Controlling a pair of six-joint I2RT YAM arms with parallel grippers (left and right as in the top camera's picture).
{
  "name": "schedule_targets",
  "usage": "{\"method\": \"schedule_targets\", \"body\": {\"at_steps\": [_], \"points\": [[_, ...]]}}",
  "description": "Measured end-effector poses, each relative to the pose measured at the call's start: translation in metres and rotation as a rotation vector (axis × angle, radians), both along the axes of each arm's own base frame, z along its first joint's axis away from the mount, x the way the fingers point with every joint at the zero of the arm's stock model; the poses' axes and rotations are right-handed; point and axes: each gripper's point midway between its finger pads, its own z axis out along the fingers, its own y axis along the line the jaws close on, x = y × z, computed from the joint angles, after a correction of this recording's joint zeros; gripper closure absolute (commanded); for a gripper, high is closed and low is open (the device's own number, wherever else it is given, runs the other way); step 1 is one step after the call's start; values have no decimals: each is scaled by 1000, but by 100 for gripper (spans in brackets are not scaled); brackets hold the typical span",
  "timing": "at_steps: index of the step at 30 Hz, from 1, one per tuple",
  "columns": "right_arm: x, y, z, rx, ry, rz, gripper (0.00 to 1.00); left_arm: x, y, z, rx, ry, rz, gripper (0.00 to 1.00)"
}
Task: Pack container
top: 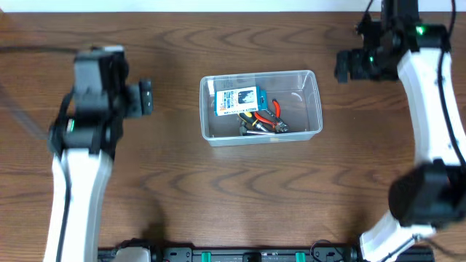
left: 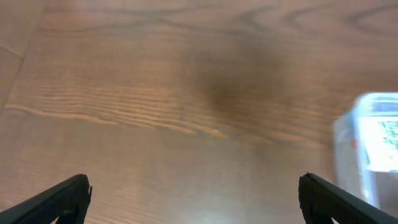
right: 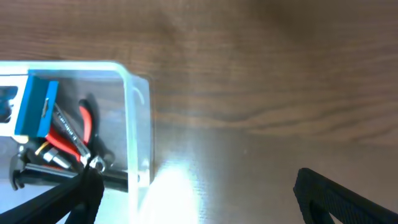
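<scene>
Wooden table (top: 218,196) carries the clear container (top: 262,138) at centre, with a blue-and-white box (top: 238,100) and red-handled pliers (top: 271,116) inside, clear of both pincers: 3 o'clock from the left gripper (top: 145,97), 8 o'clock from the right gripper (top: 342,65), each with fingers spread apart and empty.

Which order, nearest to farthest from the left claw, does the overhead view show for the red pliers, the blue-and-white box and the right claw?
1. Blue-and-white box, left half of the container.
2. Red pliers, right of the box.
3. Right claw, beyond the container.
</scene>
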Motion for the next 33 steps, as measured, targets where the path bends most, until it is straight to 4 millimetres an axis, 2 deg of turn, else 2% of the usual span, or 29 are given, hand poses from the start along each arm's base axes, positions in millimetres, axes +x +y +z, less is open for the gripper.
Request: {"method": "schedule_targets", "body": {"at_steps": [4, 6, 11, 14, 17, 25, 33], "points": [[-43, 0, 14, 12, -101, -44, 1, -39, -12, 15, -51, -137, -43, 2], [-76, -1, 16, 16, -150, -76, 1, -66, -19, 15, -66, -198, -71, 2], [-160, -1, 16, 0, -278, -141, 1, -122, -30, 5, -78, -293, -137, 2], [-194, -3, 19, 1, -384, -160, 1, -149, -30, -5, -82, -313, -149, 2], [-221, -7, 23, 4, -478, -180, 1, -167, -30, -15, -85, -295, -153, 2], [-271, -11, 16, 3, -500, -202, 1, -188, -28, -37, -85, -203, -150, 2], [-275, -12, 13, 0, -488, -203, 1, -191, -28, -41, -85, -182, -149, 2]]}}
